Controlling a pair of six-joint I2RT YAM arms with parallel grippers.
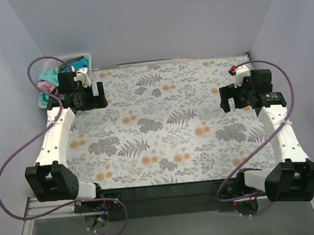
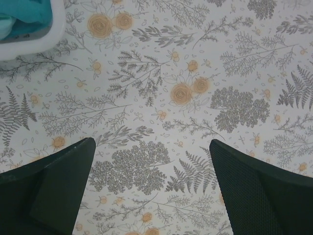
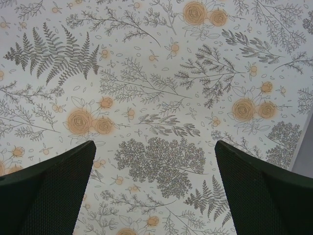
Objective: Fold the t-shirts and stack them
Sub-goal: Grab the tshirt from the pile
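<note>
Black dimpled fingers (image 2: 49, 191) of the left jaws fill the bottom corners of the left wrist view, spread wide with nothing between them but floral cloth. The right jaws stand the same way, their fingers (image 3: 264, 191) far apart and empty over the print. Beneath both lies the grey-and-orange flowered cover (image 1: 163, 122) of the tabletop, smooth and bare of shirts as far as I can see. The t-shirts (image 1: 46, 79) sit bundled in a white basket (image 1: 84, 55) at the far left corner, just beyond the left jaws. Teal shows on top, with pink at the near side and something dark at the back. The left wrist view catches only a teal fold (image 2: 24, 12) behind the basket's rim (image 2: 55, 29). To my eye nothing has been folded or stacked yet, and the first pick from the basket is what comes next. Because the shirts are tangled together, one pinch could lift two at once or drag the light basket along. A purple cable (image 1: 31, 67) arches right over the basket and might snag on a reach. A low pinch on the tabletop could also catch the cover. A small label on the right wrist is too tiny to read, and I can make out no other writing.
</note>
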